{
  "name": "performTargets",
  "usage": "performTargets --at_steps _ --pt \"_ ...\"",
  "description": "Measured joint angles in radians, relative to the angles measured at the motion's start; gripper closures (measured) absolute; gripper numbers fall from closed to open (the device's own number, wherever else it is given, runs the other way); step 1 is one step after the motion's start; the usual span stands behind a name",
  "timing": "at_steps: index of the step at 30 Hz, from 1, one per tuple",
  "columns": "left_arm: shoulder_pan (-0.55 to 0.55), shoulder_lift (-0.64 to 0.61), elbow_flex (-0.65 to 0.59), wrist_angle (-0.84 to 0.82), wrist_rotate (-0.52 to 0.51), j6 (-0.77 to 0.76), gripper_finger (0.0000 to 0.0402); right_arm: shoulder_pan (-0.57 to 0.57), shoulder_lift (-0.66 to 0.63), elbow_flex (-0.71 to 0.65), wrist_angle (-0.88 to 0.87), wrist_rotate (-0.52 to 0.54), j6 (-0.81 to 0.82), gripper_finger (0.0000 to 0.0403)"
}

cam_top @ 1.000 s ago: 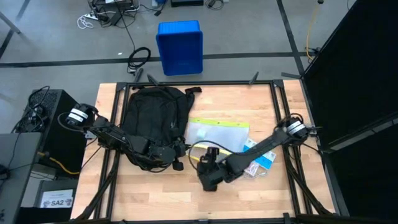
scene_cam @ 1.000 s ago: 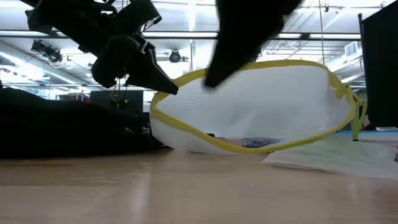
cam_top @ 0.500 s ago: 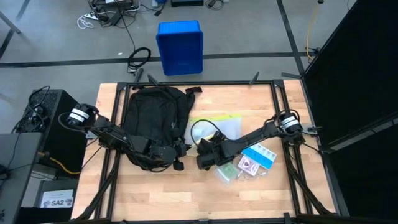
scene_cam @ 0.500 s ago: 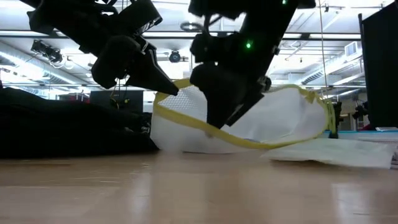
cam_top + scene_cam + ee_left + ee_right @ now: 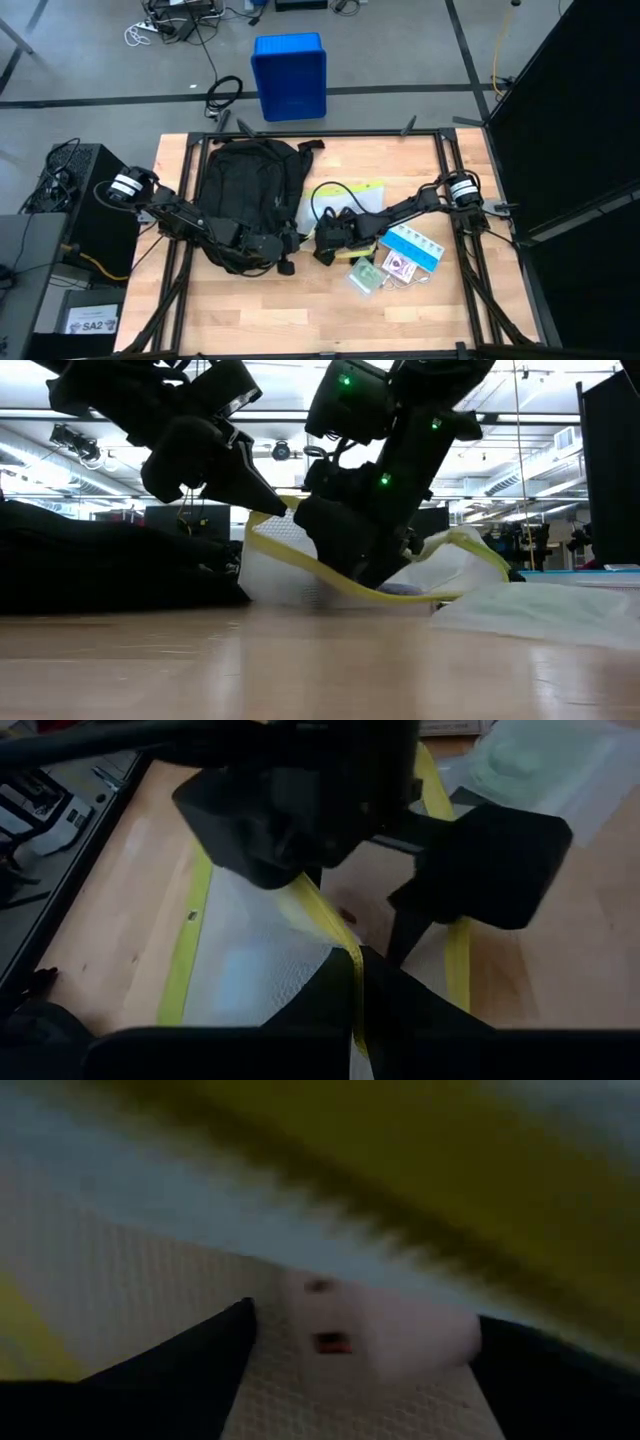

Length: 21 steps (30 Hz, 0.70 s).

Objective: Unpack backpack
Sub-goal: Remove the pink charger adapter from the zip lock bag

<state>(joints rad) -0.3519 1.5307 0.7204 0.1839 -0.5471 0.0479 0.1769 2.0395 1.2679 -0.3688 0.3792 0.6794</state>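
Observation:
The black backpack [image 5: 245, 185] lies flat at the table's far left. Just right of it lies a white mesh pouch with yellow trim [image 5: 305, 215], its mouth facing the table's near edge. My left gripper [image 5: 290, 243] is shut on the pouch's yellow rim. My right gripper [image 5: 325, 245] stands open at the pouch's mouth, slanting down. In the right wrist view white mesh and a small white thing [image 5: 380, 1340] show between its fingers, but the view is blurred. My left gripper pinches the pouch's yellow rim [image 5: 345, 945] between its two fingers, coming from the table's left and slanting down. The rim is held up off the table [image 5: 275, 512], while the pouch's body rests on the wood. My right gripper's fingers [image 5: 350, 565] come down against the pouch from above. The yellow rim [image 5: 310, 565] bends down across them. Whether they stand inside the mouth or on top of the mesh, I cannot tell.
Blue-and-white packets [image 5: 413, 250] and a clear packet [image 5: 367, 277] lie on the wood right of the pouch, under my right arm. A blue bin [image 5: 290, 75] stands on the floor beyond the far edge. Black frame rails border the table.
My right gripper has moved from near the table's front edge toward the far left and down to the pouch, rolling its wrist. The pouch's raised rim, earlier arched high, has sunk and folded down under it. My left gripper has kept its hold.

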Motion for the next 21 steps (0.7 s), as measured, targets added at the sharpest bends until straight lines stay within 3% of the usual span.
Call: performTargets --at_steps 7,17,21 --pt "-0.002 0.0 0.0 -0.003 0.008 0.0 0.0402 0.011 -0.007 -0.009 0.013 -0.024 -0.029 0.0237" --pt "-0.002 0.0 0.0 -0.013 0.008 -0.001 0.0402 0.063 -0.027 -0.011 -0.01 -0.024 -0.055 0.0239" --pt "-0.002 0.0 0.0 -0.041 0.007 -0.012 0.0402 0.096 -0.073 -0.013 -0.056 0.042 -0.034 0.0239"
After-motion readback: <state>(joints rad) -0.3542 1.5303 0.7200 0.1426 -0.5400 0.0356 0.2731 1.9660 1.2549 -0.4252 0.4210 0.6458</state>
